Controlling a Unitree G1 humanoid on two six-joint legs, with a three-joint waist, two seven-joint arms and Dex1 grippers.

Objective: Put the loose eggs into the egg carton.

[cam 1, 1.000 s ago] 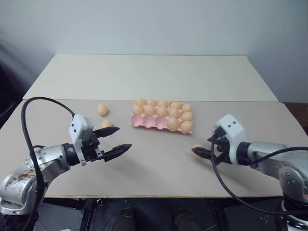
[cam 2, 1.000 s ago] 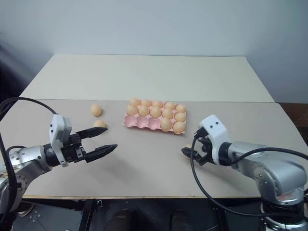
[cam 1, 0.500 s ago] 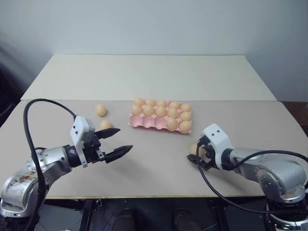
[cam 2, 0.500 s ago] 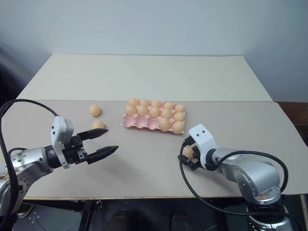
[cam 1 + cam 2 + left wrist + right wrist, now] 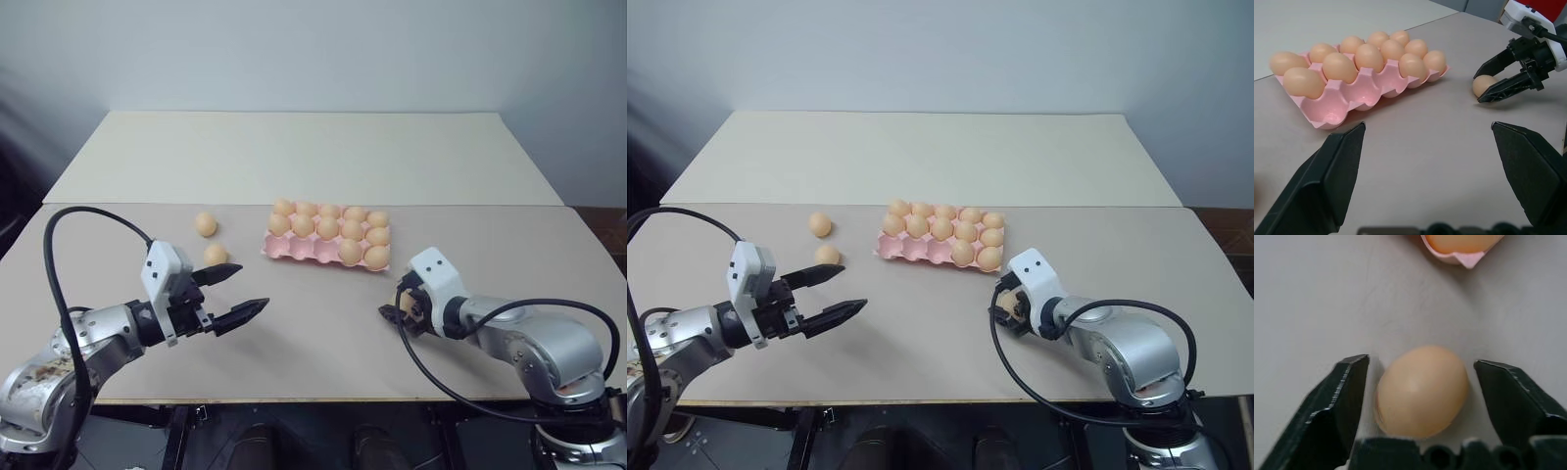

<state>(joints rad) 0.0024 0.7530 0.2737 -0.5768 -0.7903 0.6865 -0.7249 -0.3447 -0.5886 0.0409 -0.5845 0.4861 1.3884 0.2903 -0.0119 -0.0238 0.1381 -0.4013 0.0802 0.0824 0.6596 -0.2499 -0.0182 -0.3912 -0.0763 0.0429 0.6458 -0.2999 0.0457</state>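
Eggs still loose number 3 as far as the frames show. 1 egg lies on the table at the lower right of the head view, between the fingers of the right gripper. Its fingers stand on either side of the shell with a narrow gap on each side, part-way closed and not yet touching, so nothing is held. The other 2 eggs sit left of centre in the head view, one just behind the other, left of the egg carton.

The carton, a pale pink tray, sits just right of centre in the head view. Most of its cups are filled, while the cups along its near left edge look empty in the left wrist view. The left gripper hovers at the lower left with its fingers spread wide and empty, near the closer of the 2 eggs.

Judging by look, each egg is light, smooth and rounded, so it may roll or slip out if pinched off-centre. If they are real eggs the shell will be stiff but brittle, so a gentle squeeze suits better than a hard one. The best hold seems to be across the widest part of the oval, with the fingers meeting opposite sides squarely, as the right gripper is lined up now. The carton is thin moulded material and looks light enough to slide if an egg is pushed into a cup instead of lowered.
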